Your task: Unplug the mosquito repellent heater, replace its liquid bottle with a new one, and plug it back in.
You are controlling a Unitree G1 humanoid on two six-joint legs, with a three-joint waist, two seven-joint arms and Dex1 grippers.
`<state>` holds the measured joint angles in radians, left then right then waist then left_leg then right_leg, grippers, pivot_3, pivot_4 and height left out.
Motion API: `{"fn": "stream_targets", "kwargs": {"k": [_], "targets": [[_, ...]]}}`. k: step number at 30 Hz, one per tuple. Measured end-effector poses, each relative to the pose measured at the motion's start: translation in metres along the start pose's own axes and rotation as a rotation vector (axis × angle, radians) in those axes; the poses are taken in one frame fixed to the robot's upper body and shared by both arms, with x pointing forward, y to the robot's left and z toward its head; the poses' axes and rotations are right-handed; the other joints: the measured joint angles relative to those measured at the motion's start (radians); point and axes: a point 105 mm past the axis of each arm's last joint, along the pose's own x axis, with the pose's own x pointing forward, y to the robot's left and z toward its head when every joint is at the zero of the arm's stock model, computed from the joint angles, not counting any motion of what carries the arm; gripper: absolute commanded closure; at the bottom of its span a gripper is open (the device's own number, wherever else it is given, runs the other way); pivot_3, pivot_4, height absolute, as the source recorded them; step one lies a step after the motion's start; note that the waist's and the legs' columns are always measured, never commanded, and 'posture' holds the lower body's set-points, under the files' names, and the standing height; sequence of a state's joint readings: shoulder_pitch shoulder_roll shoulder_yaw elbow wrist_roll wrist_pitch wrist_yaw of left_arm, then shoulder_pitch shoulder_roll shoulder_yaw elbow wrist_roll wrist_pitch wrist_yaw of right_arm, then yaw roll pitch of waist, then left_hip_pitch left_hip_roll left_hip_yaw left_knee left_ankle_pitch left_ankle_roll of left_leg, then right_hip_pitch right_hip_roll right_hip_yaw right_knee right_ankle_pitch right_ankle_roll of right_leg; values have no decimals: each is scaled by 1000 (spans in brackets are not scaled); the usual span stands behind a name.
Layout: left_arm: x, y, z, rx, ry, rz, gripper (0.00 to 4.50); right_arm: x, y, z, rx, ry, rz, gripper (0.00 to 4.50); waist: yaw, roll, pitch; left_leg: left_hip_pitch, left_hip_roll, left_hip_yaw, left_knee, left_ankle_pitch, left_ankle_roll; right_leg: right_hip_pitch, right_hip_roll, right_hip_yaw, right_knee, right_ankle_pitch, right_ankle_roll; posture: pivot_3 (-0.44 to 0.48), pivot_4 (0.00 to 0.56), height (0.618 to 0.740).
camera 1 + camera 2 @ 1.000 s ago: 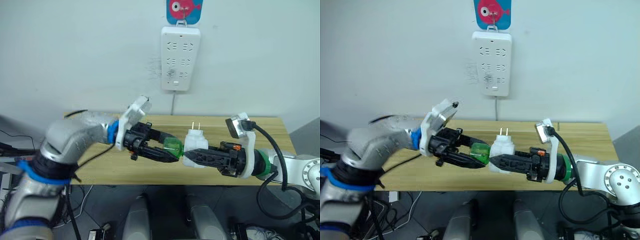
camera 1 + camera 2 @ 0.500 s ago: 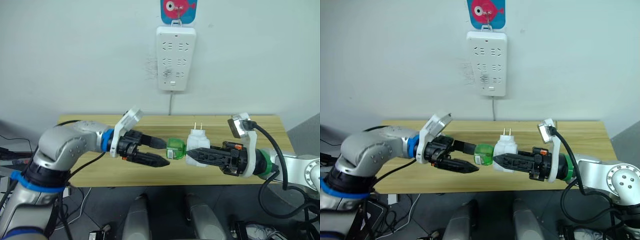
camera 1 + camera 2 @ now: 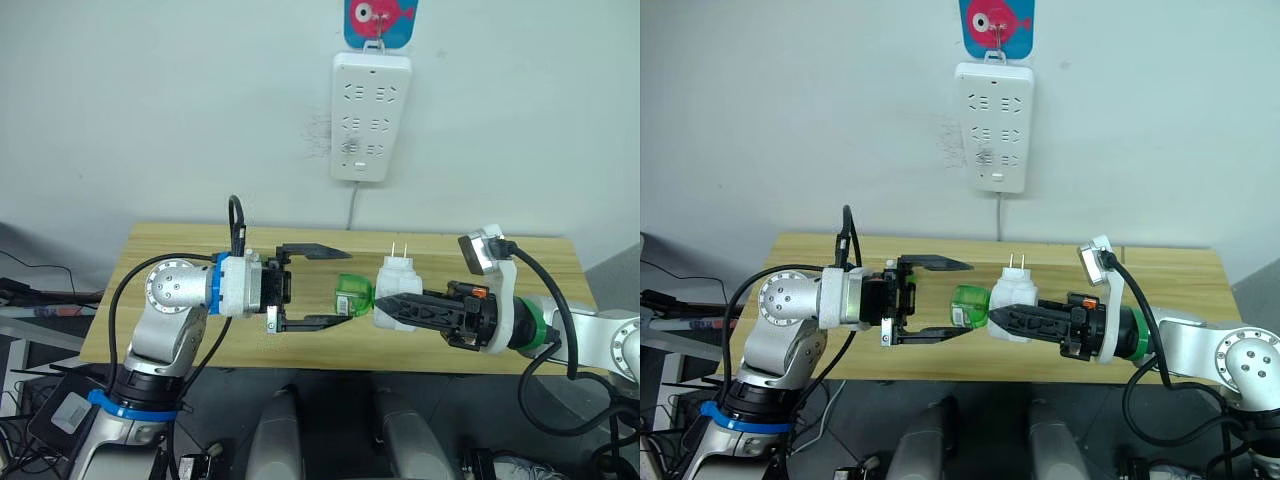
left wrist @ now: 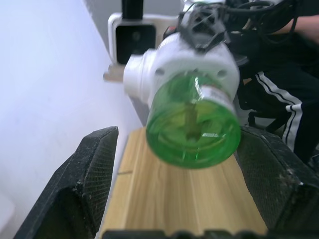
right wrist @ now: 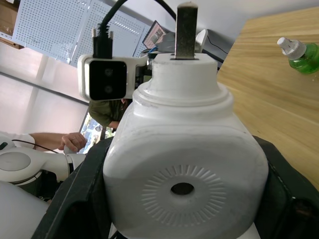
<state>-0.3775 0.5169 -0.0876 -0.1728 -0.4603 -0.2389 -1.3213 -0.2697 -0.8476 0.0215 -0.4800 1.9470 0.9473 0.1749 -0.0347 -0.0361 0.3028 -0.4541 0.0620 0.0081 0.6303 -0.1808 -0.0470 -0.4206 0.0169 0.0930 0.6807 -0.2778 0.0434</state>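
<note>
My right pincer [image 3: 385, 304] is clamped on the mosquito repellent heater [image 3: 398, 296], held above the front part of the wooden counter [image 3: 180, 240] with its two prongs pointing up and its liquid bottle [image 3: 351, 294] jutting sideways from the body toward my left arm. My left pincer [image 3: 325, 285] stands wide open, one finger above and one below, its tips just short of the green bottle and not touching it. In the left wrist view the bottle's round base [image 4: 193, 127] faces the camera between the two black fingers [image 4: 89, 164], a small label on it too blurred to read. The right wrist view shows the new one [image 5: 299, 52], white-capped, standing on the counter well apart from the heater. On the wall hangs a white power strip [image 3: 370, 117] under a blue card with a pink fish [image 3: 380, 18]; no lettering can be read. Half a second ago my left pincer was less widely spread and held slantwise beside the bottle; a second ago its fingers closed round the bottle.
</note>
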Motion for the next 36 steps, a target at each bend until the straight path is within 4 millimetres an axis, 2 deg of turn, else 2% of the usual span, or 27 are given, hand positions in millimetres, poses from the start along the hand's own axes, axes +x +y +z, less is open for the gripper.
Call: {"fn": "stream_targets", "kwargs": {"k": [1,4,8,13,14,17,20,23,26,29,31,33,36], "targets": [[2,-1,-1,1,-8,-9,594,0,0,0,0,0,0,1477,0,0,0,0,0,0,0,0,0,0,0,0,0,0,0,-82,307,740],[4,-3,-2,-10,-14,-24,1176,0,0,0,0,0,0,1477,-2,0,0,0,0,0,0,0,0,0,0,1,0,-1,2,-85,307,740],[4,-4,-2,-18,-13,-40,2253,0,0,0,1,0,-2,1477,-3,0,0,0,0,0,0,0,0,0,0,0,0,-1,2,-84,308,740],[3,-3,1,-151,46,-117,2253,1,0,-3,6,7,2,1477,-7,0,0,0,0,-1,0,0,0,0,0,0,1,-1,2,-80,310,740],[2,-3,2,-220,69,-133,2253,2,0,-4,8,10,3,1477,-8,0,0,0,1,-1,0,0,0,0,0,0,1,-1,2,-77,309,740],[3,7,2,-661,157,-155,2253,1,-1,-2,6,0,-11,1477,-8,0,1,0,1,-5,1,0,0,1,0,-3,1,-1,2,-72,309,740],[0,6,7,-1014,224,-206,2253,3,2,-5,2,13,4,1477,-18,0,1,0,0,-6,0,0,0,0,0,-3,1,-1,2,-72,309,740],[0,6,7,-1228,227,-211,2253,3,2,-6,3,21,3,1477,-23,0,1,0,-1,-6,0,0,0,0,0,-3,1,-1,2,-74,308,740],[1,4,7,-1266,229,-213,2253,2,2,-6,2,26,1,1477,-24,0,1,0,0,-6,-1,0,0,-1,2,-3,1,-1,2,-74,308,740],[-2,0,5,-1211,249,-201,1290,2,2,-7,0,31,0,1477,-25,0,1,0,0,-6,-1,0,0,-1,2,-3,1,-1,2,-73,307,740],[-17,-6,-5,-1140,313,-146,697,-1,0,-7,-1,38,-21,1477,-28,1,1,2,0,-5,-2,0,0,-1,2,0,1,-1,2,-74,305,740],[-22,-12,-15,-1027,337,-122,106,-1,0,-7,-1,37,-23,1477,-24,1,1,2,1,-5,-2,0,0,-1,0,0,1,-2,1,-74,304,740],[-25,-23,-25,-787,318,-130,36,-1,0,-7,-2,37,-22,1477,-20,1,1,1,1,-3,-2,0,0,-1,-3,1,0,-2,1,-74,304,740]]}}
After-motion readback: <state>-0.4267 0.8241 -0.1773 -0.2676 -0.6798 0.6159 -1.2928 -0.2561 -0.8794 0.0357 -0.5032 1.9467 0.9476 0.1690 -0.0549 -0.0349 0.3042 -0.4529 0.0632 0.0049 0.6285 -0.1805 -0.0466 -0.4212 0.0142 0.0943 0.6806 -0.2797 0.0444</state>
